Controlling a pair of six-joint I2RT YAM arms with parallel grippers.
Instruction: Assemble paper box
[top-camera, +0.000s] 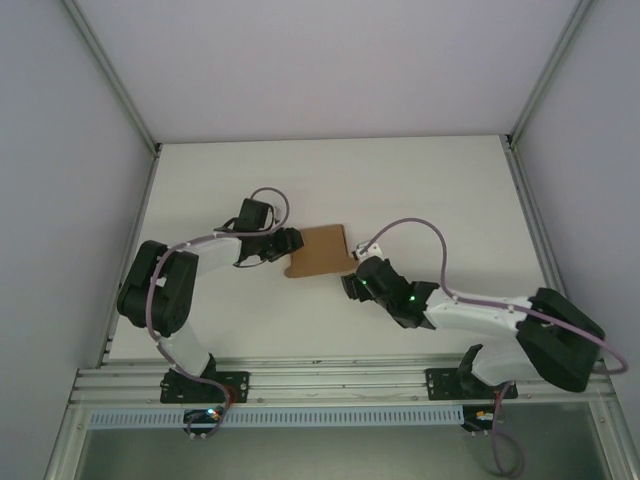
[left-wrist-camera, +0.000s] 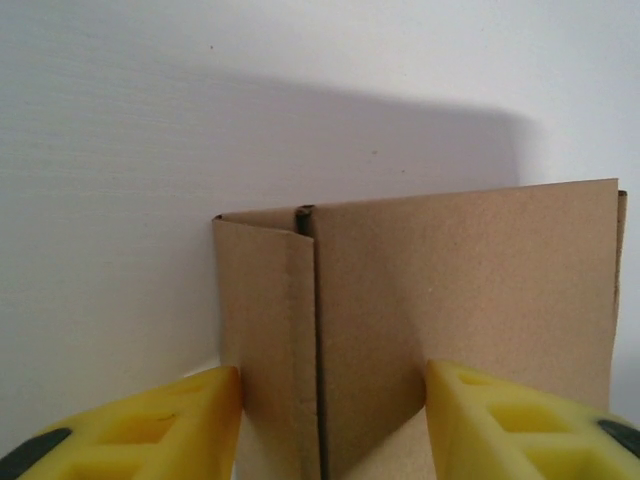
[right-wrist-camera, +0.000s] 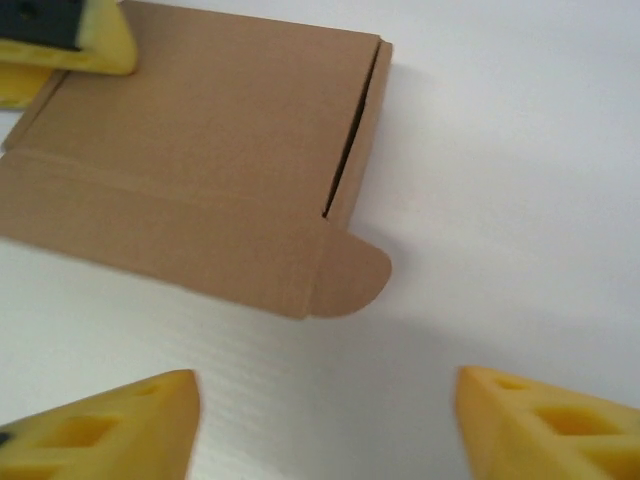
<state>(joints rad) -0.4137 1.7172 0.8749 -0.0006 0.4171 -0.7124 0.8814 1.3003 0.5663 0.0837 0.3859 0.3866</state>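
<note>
Now, left gripper (left-wrist-camera: 335, 405) splayed over the paper box (top-camera: 320, 252), the gaping right gripper (right-wrist-camera: 325, 415) should take the rounded tab (right-wrist-camera: 350, 275) squarely.

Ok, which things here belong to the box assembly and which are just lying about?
Belongs: paper box; left hand, open at the box; right hand, open near its tab.
Just there: white table; aluminium frame rails; enclosure walls.
</note>
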